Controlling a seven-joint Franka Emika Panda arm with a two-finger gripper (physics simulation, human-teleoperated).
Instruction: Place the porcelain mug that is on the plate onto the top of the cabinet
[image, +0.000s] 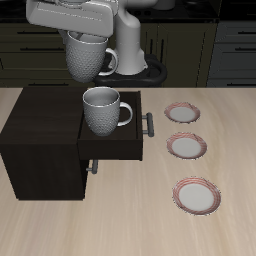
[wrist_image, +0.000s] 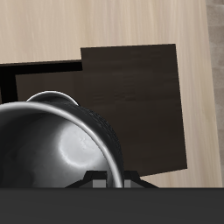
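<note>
— Above the back part of the cabinet (image: 40, 135), what are you carrying?

— I am carrying the porcelain mug (image: 88, 58). It is hanging in the air under my gripper (image: 80, 36), clear of the cabinet top and touching nothing below it. My fingers are pinching it at the rim, and its loop handle is sticking out on the side toward the plates.

— What is your own camera showing?

— The mug's grey inside (wrist_image: 52, 153) is filling much of the wrist view, close up and shiny. Past its rim I am looking down on the dark cabinet top (wrist_image: 131, 96), and beyond that on the pale wooden table (wrist_image: 105, 22).

— Is anything lying under you?

— A second mug (image: 103, 110), a look-alike, is standing upright in the open drawer (image: 112, 150), nearer the table's front edge than the one I am holding. The drawer is standing pulled out of the cabinet toward the plates, with its grey bar handle (image: 150, 123) on the outer end.

— And the plates?

— Three plates are lying in a row on the table beside the cabinet, apart from each other: one farthest back (image: 183, 113), one in the middle (image: 187, 146), and one closest to the front edge (image: 197, 195). Each is showing its white centre and pinkish rim. I cannot tell which of them goes with my mug.
</note>
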